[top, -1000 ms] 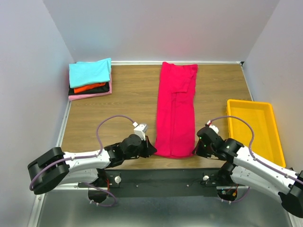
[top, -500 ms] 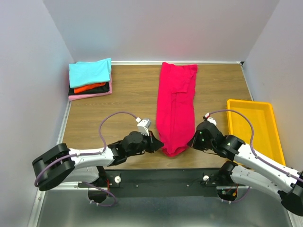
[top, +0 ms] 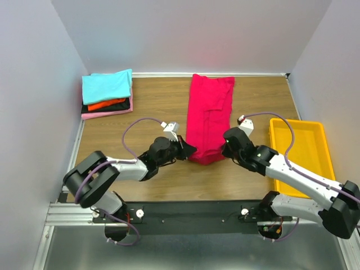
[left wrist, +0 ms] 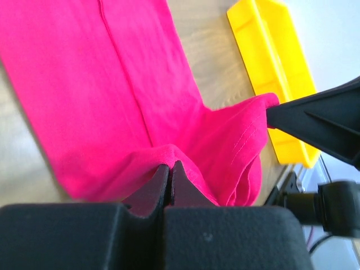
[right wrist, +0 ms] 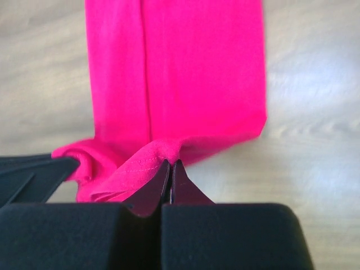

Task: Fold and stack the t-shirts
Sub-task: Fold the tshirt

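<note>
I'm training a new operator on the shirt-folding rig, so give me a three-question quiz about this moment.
1. True or false: the left gripper and the right gripper are each shut on the near end of the crimson t-shirt.
2. Which colour lies on top of the folded stack in the far left corner? A. cyan B. green C. white
3. Fill in: in the top view, the yellow bin sits to the crimson t-shirt's ____.

Key: 1 true; 2 A; 3 right.
</note>
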{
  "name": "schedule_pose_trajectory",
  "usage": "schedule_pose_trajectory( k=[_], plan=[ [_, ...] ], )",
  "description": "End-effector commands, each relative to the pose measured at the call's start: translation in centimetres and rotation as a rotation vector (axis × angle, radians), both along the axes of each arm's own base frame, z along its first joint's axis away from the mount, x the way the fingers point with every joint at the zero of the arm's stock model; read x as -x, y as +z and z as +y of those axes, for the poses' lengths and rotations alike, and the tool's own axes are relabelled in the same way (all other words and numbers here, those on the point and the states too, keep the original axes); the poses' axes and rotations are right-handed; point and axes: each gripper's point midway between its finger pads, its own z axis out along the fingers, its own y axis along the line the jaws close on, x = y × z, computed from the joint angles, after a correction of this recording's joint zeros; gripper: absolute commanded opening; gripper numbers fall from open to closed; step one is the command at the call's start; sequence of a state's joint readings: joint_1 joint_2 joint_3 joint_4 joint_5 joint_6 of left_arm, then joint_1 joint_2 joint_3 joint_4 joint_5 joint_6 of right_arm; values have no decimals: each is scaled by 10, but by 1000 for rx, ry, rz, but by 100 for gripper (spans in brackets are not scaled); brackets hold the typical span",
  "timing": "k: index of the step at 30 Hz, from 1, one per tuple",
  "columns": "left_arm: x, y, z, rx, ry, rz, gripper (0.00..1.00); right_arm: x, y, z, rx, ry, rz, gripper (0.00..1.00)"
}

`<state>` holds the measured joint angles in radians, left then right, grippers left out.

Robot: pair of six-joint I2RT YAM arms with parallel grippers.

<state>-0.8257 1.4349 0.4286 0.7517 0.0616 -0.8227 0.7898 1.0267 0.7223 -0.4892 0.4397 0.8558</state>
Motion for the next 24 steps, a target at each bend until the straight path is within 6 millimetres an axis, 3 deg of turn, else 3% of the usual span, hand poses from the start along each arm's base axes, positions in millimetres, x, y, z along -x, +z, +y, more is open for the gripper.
schedule_pose_trajectory(
  k=[1,3,11,24],
  plan=[
    [-23,16,-10,60,-52,-76,0,-42,19,-18,86,-121,-121,1],
    [-40,15,-7,66,-30,-81,0,-58,9,-25,116,-145,-94,1],
    [-89,4,-16,88,-45,-68,0,-106,-1,-33,127,-152,-85,1],
    [-155,-6,-11,102,-1,-53,0,-174,-38,-43,125,-143,30,0]
  ],
)
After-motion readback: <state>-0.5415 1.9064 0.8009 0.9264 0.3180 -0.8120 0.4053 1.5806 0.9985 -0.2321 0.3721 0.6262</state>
